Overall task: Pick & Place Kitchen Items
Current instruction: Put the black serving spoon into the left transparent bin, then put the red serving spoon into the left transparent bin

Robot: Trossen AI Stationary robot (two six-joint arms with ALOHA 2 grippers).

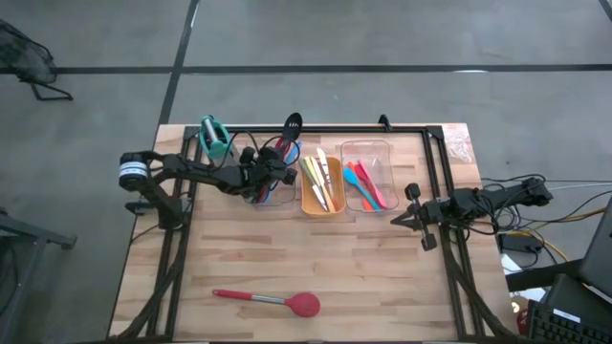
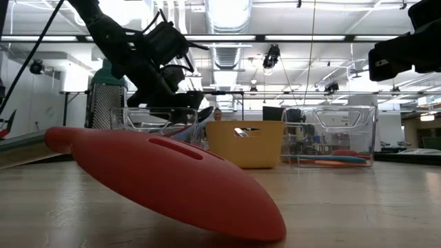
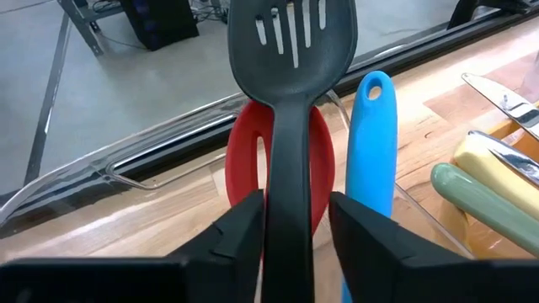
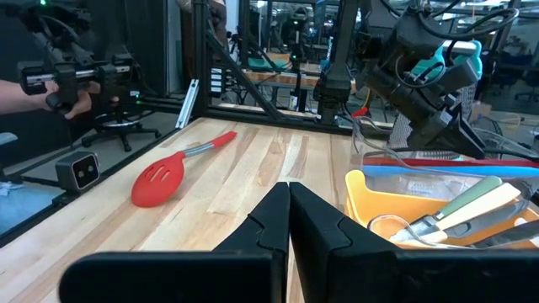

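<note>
In the upper centre of the high view, the left gripper (image 3: 290, 227) stood with fingers slightly apart astride the black slotted spatula (image 3: 290, 76) in the clear tray (image 1: 271, 196), so letting go cleanly looked wise, while the right gripper (image 1: 413, 218) waited closed at right.

A robotics lab, not a kitchen.

You are working at a pale butcher-block wooden table (image 1: 287, 263) that stands alone on a bare grey concrete floor (image 1: 335, 33) marked with dark lines. Level across the table you look into a big open hall with an exposed ceiling of white ducts and pipes (image 2: 227, 17) and strip lights. From the right wrist you see black metal rig frames (image 4: 328, 59) beyond the table's far edge, and a person's hand (image 4: 72, 101) holding a black control device off its left corner. Loose cables (image 1: 545, 229) trail past the right edge.
</note>
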